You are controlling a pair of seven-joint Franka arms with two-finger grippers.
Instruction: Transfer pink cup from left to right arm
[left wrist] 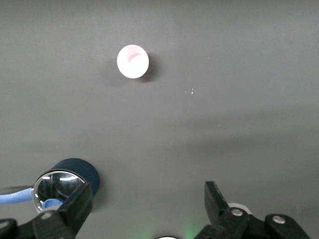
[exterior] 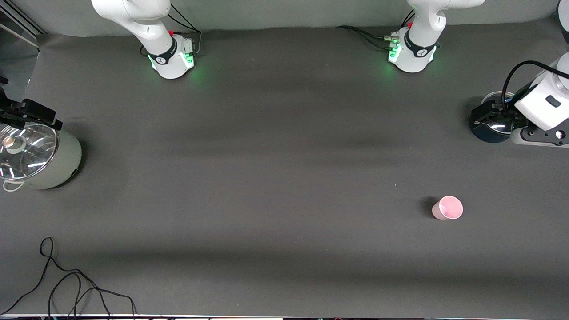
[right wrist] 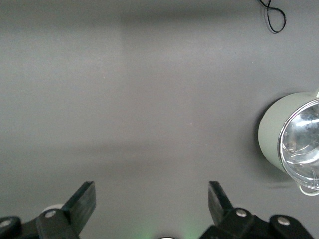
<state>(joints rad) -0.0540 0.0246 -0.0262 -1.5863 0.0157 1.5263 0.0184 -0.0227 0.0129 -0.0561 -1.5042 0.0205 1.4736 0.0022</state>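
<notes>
Front view shows the pink cup (exterior: 447,207) standing upright on the dark table (exterior: 275,178), alone and untouched, toward the left arm's end and nearer the front camera than either robot base. The left gripper (exterior: 488,113) hangs at that same end, over a dark blue round container (exterior: 491,131) with a glassy top, well apart from the cup. The left wrist view has the gripper's black fingers (left wrist: 75,206) spread wide with nothing between them; the cup's pale rim (left wrist: 132,61) lies out ahead of them, and the blue container (left wrist: 70,179) sits just beside one finger. The right gripper (exterior: 31,113) waits at the right arm's end of the table, above a pale green pot (exterior: 42,160) with a glass lid (exterior: 26,149). Its fingers (right wrist: 82,201) are likewise spread over bare table, holding nothing, with the pot (right wrist: 279,134) off to one side. A loose black cable (exterior: 66,284) lies near the table's front edge.
</notes>
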